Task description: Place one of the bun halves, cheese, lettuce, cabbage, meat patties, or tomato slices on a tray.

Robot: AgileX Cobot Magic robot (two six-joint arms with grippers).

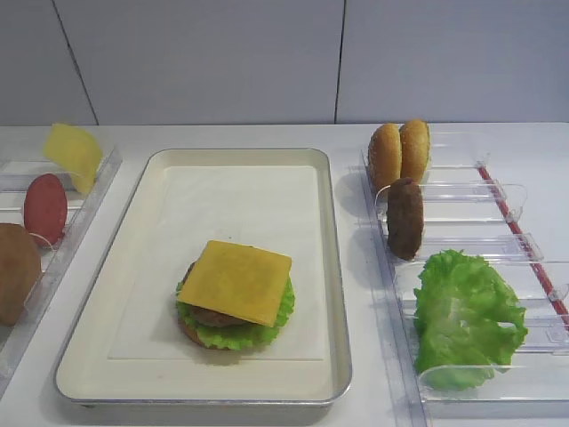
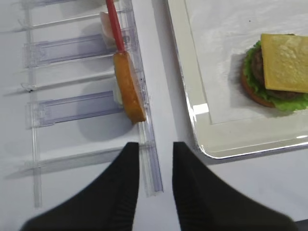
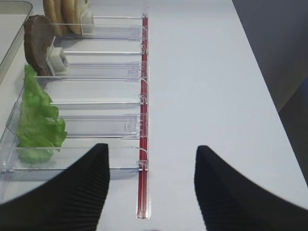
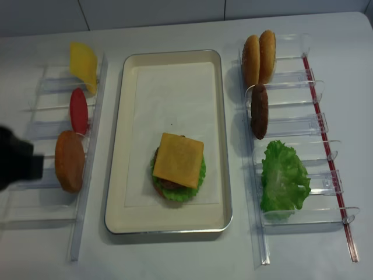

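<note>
On the silver tray sits a stack: a bun half at the bottom, lettuce, a meat patty, and a cheese slice on top. The left rack holds another cheese slice, a tomato slice and a bun half, all on edge. My left gripper is open and empty, high over the rack's rail beside the tray. My right gripper is partly open and empty, near the lettuce in the right rack.
The right clear rack carries two bun halves, a meat patty and lettuce, with a red strip along its outer side. My left arm shows at the left edge above the left rack.
</note>
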